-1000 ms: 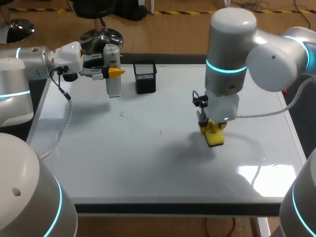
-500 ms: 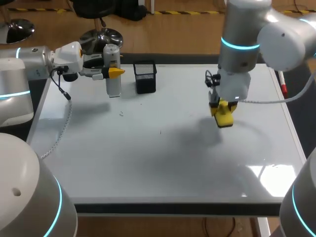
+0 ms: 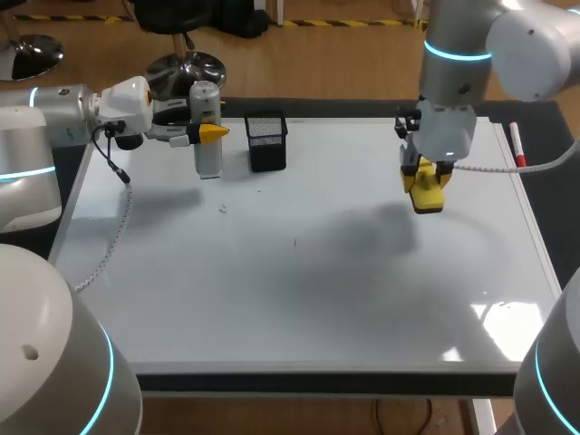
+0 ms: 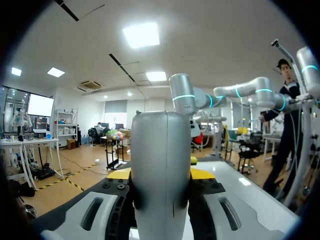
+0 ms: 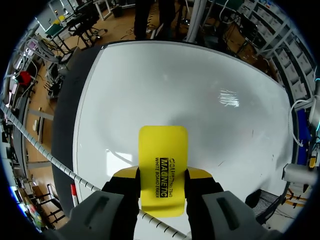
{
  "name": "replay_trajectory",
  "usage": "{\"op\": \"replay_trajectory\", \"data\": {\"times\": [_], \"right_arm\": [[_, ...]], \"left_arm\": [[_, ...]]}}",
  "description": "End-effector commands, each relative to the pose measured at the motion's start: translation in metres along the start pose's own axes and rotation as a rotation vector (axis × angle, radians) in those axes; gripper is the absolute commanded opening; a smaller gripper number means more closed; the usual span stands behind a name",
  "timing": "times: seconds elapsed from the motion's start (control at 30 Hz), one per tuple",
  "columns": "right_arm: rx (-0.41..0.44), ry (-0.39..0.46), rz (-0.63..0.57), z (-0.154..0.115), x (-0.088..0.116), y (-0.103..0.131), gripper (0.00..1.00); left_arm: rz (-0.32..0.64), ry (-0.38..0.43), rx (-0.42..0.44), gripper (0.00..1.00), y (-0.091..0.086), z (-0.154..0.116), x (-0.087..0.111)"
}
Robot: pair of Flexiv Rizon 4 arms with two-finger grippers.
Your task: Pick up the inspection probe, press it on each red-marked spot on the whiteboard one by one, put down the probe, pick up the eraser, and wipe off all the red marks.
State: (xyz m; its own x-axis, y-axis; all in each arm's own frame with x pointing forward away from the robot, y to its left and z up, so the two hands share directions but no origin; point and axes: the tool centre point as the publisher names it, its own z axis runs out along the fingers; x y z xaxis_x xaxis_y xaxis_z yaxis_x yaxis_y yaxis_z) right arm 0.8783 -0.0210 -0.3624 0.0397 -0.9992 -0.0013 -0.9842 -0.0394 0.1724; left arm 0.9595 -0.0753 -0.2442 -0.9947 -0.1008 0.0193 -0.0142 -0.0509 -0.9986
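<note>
From where I stand, the right arm carries its load away from the middle of the whiteboard (image 3: 299, 299): a second ago the right gripper (image 3: 426, 186) was low over the board's centre, half a second ago it was further back and to the right, and now it sits at the far right. It is clamped on the yellow eraser (image 3: 429, 197), a yellow fingertip pressing on each side in the right wrist view. The eraser seems to hang clear of the surface, since its shadow falls apart from it, to the left. The left arm has not shifted at all across the three moments. At the far left corner the left gripper (image 3: 205, 134) grips the silver inspection probe (image 3: 208, 154) from the side, fingers closed around its body. The probe stands upright, though I cannot tell whether its base touches the board. The black mesh pen holder (image 3: 266, 141) stays just to the right of the probe, near the far edge. A marker pen with a red cap (image 3: 517, 145) lies beside the board's right edge, where it was before. Two small dark specks (image 3: 223, 208) remain on the left half of the board.
</note>
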Motion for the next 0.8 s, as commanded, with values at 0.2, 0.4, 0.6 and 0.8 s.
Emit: {"op": "replay_trajectory", "data": {"times": [0.2,0.4,0.6,0.8], "right_arm": [[0.012,-0.003,0.032,-0.009,0.025,0.009,0.00],[0.020,0.001,0.052,-0.013,0.034,0.010,0.00],[0.034,-0.012,0.052,-0.016,0.034,0.009,0.00],[0.034,-0.012,0.052,-0.016,0.034,0.009,0.00]], "left_arm": [[0.000,-0.001,-0.001,0.00,-0.001,0.000,0.000],[0.000,-0.001,-0.001,0.00,-0.001,0.000,0.000],[0.000,-0.001,-0.001,0.00,-0.001,0.000,0.000],[0.000,-0.001,-0.001,0.00,-0.001,0.000,0.000]]}}
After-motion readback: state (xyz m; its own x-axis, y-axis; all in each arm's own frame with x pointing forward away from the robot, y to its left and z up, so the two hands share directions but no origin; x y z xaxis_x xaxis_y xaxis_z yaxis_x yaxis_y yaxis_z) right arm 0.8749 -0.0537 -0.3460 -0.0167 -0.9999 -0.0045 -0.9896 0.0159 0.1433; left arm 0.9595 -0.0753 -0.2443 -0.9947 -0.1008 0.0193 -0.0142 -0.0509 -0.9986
